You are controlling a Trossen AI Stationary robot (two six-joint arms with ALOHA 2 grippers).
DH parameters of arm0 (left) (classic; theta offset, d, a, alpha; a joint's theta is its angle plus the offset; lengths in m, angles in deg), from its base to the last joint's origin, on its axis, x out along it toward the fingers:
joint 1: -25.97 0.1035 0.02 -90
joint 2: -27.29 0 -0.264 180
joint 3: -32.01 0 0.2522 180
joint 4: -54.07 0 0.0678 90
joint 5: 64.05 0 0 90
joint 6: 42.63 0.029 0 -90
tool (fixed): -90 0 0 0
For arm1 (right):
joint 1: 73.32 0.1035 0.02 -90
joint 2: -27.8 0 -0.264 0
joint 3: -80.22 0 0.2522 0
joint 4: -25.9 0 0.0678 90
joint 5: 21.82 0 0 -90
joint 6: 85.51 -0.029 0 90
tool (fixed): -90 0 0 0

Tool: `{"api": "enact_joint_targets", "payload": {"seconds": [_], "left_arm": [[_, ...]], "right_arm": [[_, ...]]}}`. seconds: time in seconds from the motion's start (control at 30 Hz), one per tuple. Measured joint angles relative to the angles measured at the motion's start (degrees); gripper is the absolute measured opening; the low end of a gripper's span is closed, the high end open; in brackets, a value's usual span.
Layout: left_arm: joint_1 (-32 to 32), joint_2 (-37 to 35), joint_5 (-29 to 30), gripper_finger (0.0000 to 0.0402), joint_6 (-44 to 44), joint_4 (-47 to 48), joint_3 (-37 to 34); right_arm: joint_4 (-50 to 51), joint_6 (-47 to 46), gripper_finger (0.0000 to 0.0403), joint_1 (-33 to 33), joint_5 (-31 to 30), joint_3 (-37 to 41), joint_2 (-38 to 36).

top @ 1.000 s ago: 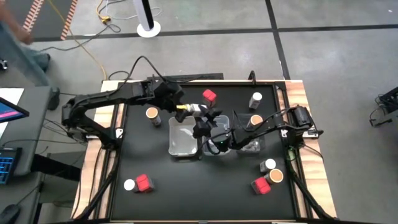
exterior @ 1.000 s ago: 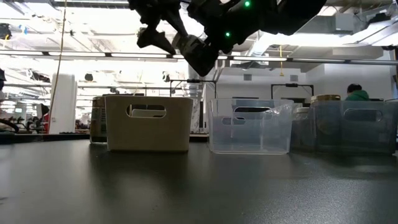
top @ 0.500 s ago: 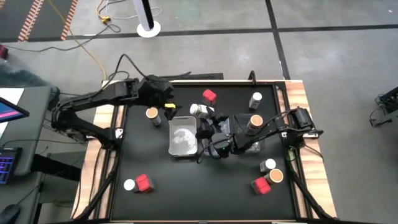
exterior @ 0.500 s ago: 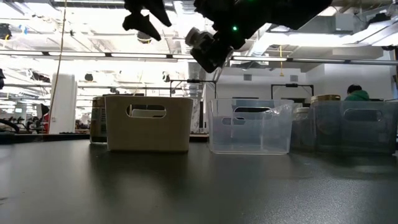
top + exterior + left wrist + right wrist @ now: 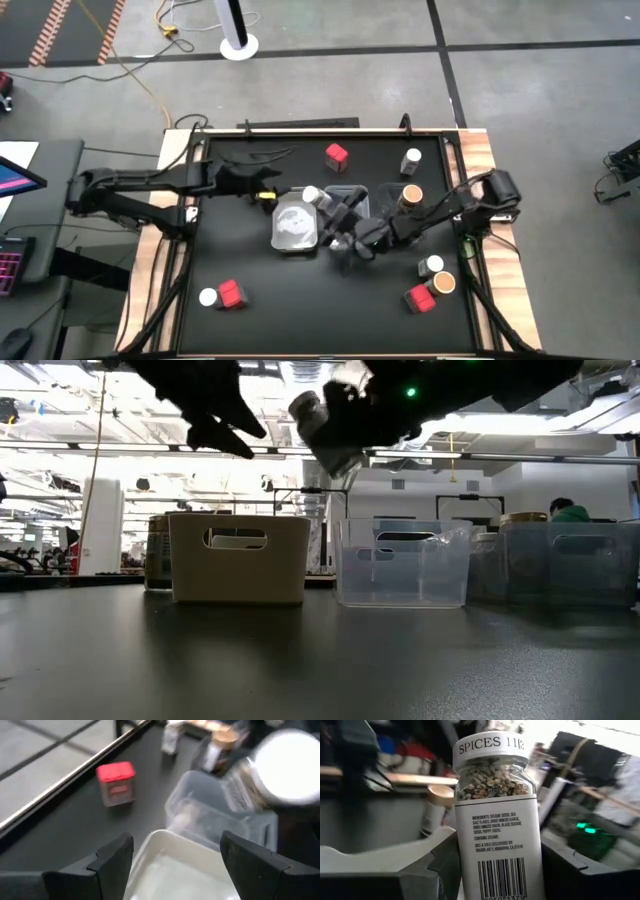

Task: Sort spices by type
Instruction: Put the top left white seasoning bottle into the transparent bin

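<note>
The right gripper (image 5: 318,203) is clamped on a white-lidded spice jar (image 5: 310,195) and holds it in the air, above the edge between the white tray (image 5: 297,224) and the clear tray (image 5: 350,215) beside it. The left gripper (image 5: 262,192) hangs just beside the white tray, with its fingers (image 5: 107,860) apart and nothing between them.

Around the trays, the other spices stand well apart: a red box (image 5: 336,155) and a small jar (image 5: 412,159) at the far side, a tan-lidded jar (image 5: 410,196) near the right arm, a white lid (image 5: 207,297) touching a red box (image 5: 231,293) at the near left, and a group of three at the near right (image 5: 430,285).

The right wrist view shows what the others do not: the label of the jar (image 5: 497,827) and the mixed seeds inside it, with the dark fingers (image 5: 442,865) pressing on both sides. The low view shows the held jar (image 5: 320,420) high over the gap between the white tray (image 5: 238,557) and the clear tray, and a person in green (image 5: 570,512) far behind the table. The left wrist view shows the red box (image 5: 116,782) on the black table (image 5: 75,825) beyond the tray.
</note>
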Motion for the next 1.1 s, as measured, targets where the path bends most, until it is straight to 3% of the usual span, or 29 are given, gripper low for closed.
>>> {"api": "enact_joint_targets", "payload": {"seconds": [0.33,0.47,0.7,0.93,1.1], "left_arm": [[-5.92,-7.65,-4.16,0.0286,3.43,-37.34,-22.61],[-6.88,-7.05,-4.13,0.0286,6.95,-42.63,-25.63],[-6.91,-5.94,-4.08,0.0286,8.95,-42.38,-25.14],[-6.89,-2.41,-4.85,0.0286,7.8,-50.73,-24.91],[-6.89,2.93,-8.03,0.0286,12.25,-59.24,-24.84]], "right_arm": [[0.53,-11.4,0.0233,-5.85,22.68,16.67,-20.1],[-8.3,-16.74,0.0233,-9.64,32.73,24.11,-24.95],[-17.88,-21.35,0.0233,-16.0,48.05,27.29,-23.98],[-23.67,-21.61,0.0233,-17.93,55.58,25.09,-17.57],[-23.54,-21.56,0.0234,-18.04,55.93,23.75,-14.83]]}}
